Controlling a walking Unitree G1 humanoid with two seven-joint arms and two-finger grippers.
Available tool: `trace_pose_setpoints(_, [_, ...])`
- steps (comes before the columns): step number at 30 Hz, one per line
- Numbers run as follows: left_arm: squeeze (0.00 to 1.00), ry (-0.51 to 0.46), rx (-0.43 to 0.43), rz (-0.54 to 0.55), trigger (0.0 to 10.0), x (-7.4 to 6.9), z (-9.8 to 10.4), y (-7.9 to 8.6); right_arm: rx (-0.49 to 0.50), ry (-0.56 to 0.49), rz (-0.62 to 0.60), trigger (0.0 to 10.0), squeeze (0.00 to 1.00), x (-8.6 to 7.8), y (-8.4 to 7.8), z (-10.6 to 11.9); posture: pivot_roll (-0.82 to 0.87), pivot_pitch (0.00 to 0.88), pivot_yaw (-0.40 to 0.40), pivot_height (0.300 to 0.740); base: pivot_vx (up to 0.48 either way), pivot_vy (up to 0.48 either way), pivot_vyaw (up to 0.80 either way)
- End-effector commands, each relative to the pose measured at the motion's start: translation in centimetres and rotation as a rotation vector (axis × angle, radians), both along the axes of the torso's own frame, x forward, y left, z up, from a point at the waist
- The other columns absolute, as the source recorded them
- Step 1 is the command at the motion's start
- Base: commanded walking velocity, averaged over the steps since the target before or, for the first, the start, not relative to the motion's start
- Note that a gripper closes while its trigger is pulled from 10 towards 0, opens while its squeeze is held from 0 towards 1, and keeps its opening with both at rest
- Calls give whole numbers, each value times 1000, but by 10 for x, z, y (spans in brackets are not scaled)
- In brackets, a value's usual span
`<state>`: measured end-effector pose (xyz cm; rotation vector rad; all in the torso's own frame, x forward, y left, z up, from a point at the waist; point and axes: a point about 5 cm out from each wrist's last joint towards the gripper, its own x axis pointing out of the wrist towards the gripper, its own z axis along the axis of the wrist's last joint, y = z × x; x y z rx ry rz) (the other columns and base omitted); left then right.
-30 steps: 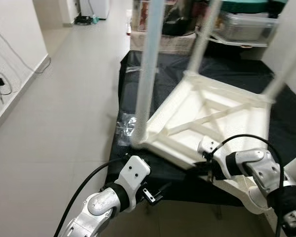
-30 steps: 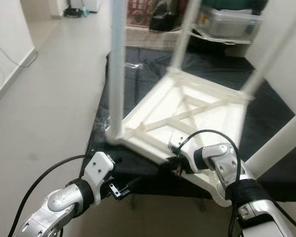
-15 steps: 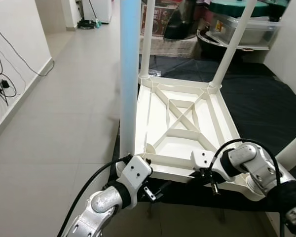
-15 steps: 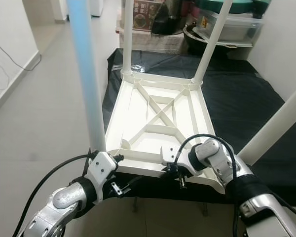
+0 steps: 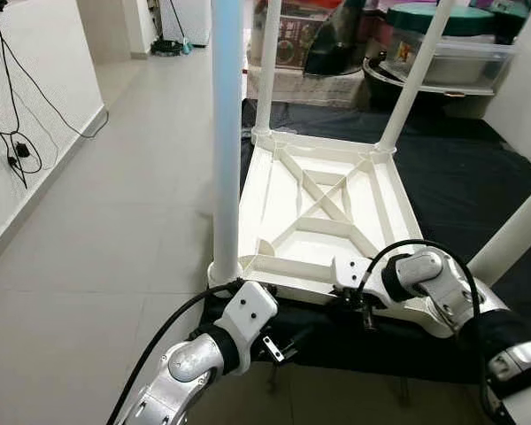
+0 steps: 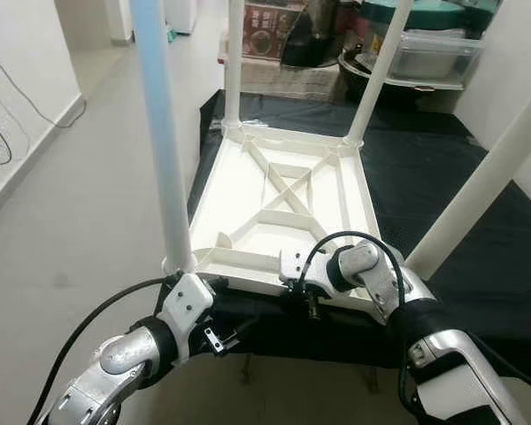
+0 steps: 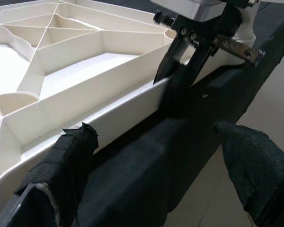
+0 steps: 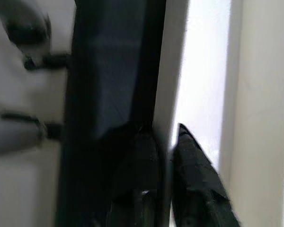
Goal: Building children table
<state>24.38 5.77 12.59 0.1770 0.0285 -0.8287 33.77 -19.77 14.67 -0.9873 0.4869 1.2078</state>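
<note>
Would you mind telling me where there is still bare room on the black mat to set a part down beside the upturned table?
The black mat lies bare on the robot's right of the upturned white plastic table, up to the far clutter of plastic bins. The near edge is crowded: the right gripper pinches the table's rim and the left gripper sits open beside it.

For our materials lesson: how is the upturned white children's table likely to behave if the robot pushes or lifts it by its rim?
The white table is probably stiff: crossed ribs brace its underside. It looks like light moulded plastic, so it may slide easily on the black cloth. With its legs pointing up, it could tilt if lifted by the one rim the right gripper pinches.
</note>
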Motion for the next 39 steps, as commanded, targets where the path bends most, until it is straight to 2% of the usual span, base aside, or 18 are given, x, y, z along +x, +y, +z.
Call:
trace_pose_setpoints(1, [0,-7,5,-7,10000,0,-1,-2,-11,-154,12,10000,749,11,-3,28,75,0,-103,740,0,0,0])
trace_pose_setpoints(2, [0,-7,5,-7,10000,0,-1,-2,-11,-154,12,10000,749,11,-3,28,75,0,-103,740,0,0,0])
trace_pose_setpoints(3, [0,-9,5,-7,10000,0,-1,-3,-18,-154,9,10000,961,11,-6,28,75,0,-103,740,0,0,0])
trace_pose_setpoints(7, [0,-15,5,-9,10000,0,-2,-2,-33,-168,0,10000,1000,12,-13,30,76,0,-103,740,0,0,0])
trace_pose_setpoints(8, [0,-15,6,-9,10000,0,-2,-2,-30,-169,-1,10000,0,11,-14,31,76,0,-103,740,0,0,0])
trace_pose_setpoints(9, [0,-18,8,-9,10000,0,-2,-3,45,-148,-4,10000,0,7,-13,38,79,0,-102,740,0,0,0])
trace_pose_setpoints(13, [0,-18,10,-7,10000,1,-2,-2,146,-105,-28,10000,0,3,-10,44,80,0,-102,740,0,0,0])
trace_pose_setpoints(14, [0,-21,11,-5,10000,1,-2,-2,267,-109,-52,10000,0,0,-5,52,80,0,-102,740,0,0,0])
trace_pose_setpoints(15, [0,-21,11,-5,10000,1,-2,-2,267,-109,-52,10000,0,0,-5,52,80,0,-102,740,0,0,0])
trace_pose_setpoints(16, [0,-25,11,-2,10000,2,-2,-2,380,-112,-82,10000,0,-3,0,58,79,0,-103,740,0,0,0])
trace_pose_setpoints(18, [0,-32,12,3,10000,3,-2,-1,592,-173,-167,10000,0,-9,5,69,77,0,-99,740,0,0,0])
trace_pose_setpoints(19, [0,-32,12,3,10000,3,-2,-1,592,-173,-167,10000,0,-9,5,69,77,0,-99,740,0,0,0])
trace_pose_setpoints(20, [0,-31,12,17,10000,5,-3,0,695,-229,-281,10000,0,-13,4,69,70,0,-88,740,0,0,0])
trace_pose_setpoints(22, [0,-29,15,25,10000,7,-4,0,774,-294,-364,10000,0,-20,4,65,64,0,-80,740,0,0,0])
trace_pose_setpoints(29, [0,-43,50,26,10000,14,-7,1,957,-419,-595,10000,0,-46,19,44,48,0,-59,740,0,0,0])
trace_pose_setpoints(31, [0,-43,50,26,10000,14,-7,1,957,-419,-595,10000,0,-46,19,44,48,0,-59,740,0,0,0])
trace_pose_setpoints(34, [0,-52,60,39,10000,18,-8,1,1007,-509,-810,10000,0,-65,23,24,51,0,-56,740,0,-106,0])
trace_pose_setpoints(39, [0,-51,65,58,10000,22,-11,3,1006,-512,-977,10000,0,-85,31,0,52,0,-55,740,0,-415,0])
